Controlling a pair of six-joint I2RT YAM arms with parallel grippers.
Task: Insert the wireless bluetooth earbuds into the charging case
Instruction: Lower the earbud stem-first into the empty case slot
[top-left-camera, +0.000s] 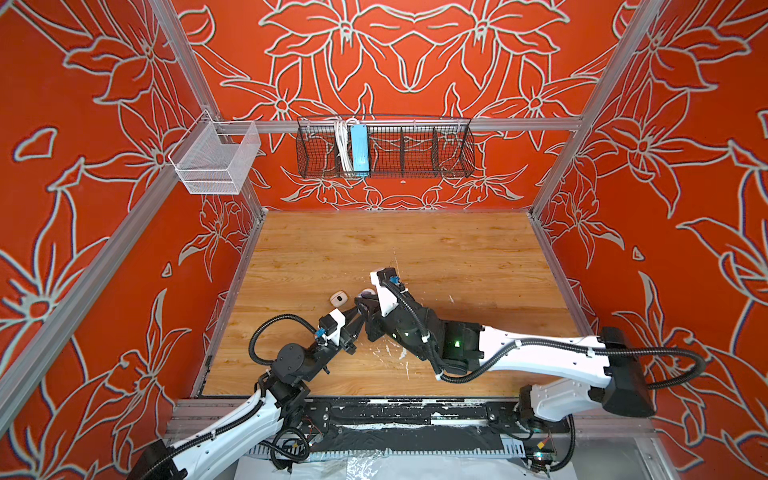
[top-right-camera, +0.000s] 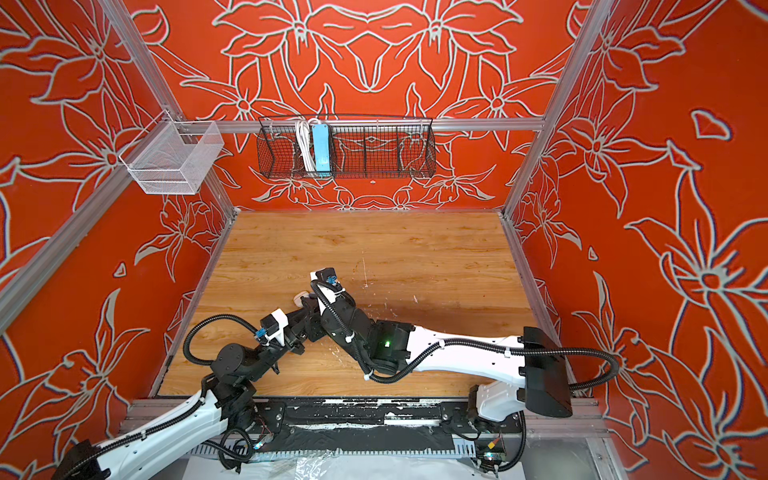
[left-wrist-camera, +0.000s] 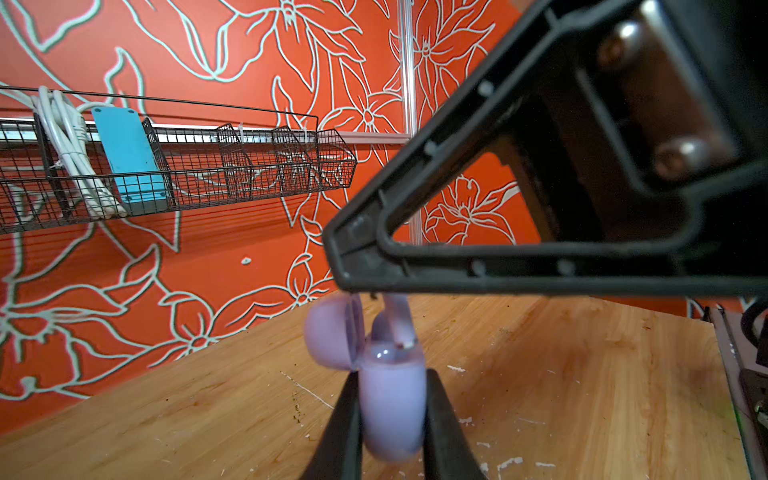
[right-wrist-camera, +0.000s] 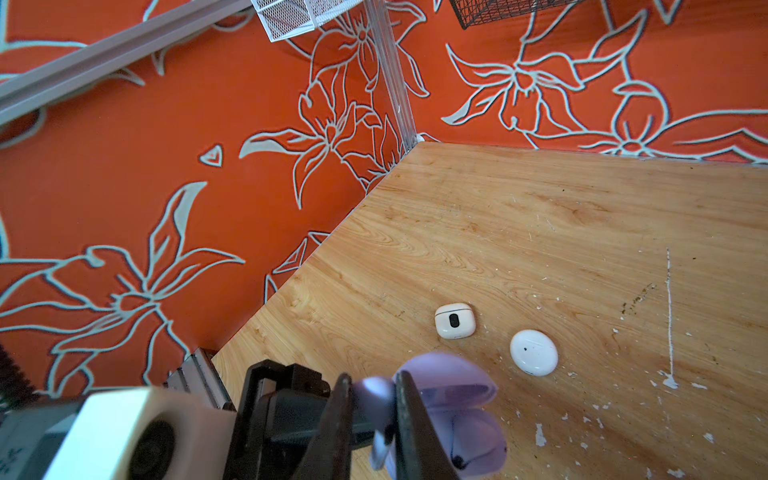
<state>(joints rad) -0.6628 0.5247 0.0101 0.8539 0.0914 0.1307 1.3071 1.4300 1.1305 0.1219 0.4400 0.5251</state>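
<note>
**Lavender earbud (right-wrist-camera: 374, 397) at the open charging case (left-wrist-camera: 392, 411)**

The left gripper (left-wrist-camera: 392, 374) clamps the charging case, lid open. The right gripper (right-wrist-camera: 371, 386) pinches 1 lavender earbud, its lower end at the case's mouth. 2 closed white cases (right-wrist-camera: 455, 320) (right-wrist-camera: 534, 352) lie on the table (right-wrist-camera: 540, 232). The wire basket (left-wrist-camera: 249, 166) holds a blue power strip (left-wrist-camera: 129, 158).

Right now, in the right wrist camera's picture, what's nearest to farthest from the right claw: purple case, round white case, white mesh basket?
1. purple case, open, right beside the right gripper, which pinches a purple earbud.
2. round white case, lying on the table beyond it.
3. white mesh basket, hanging high up, farthest by far.
</note>
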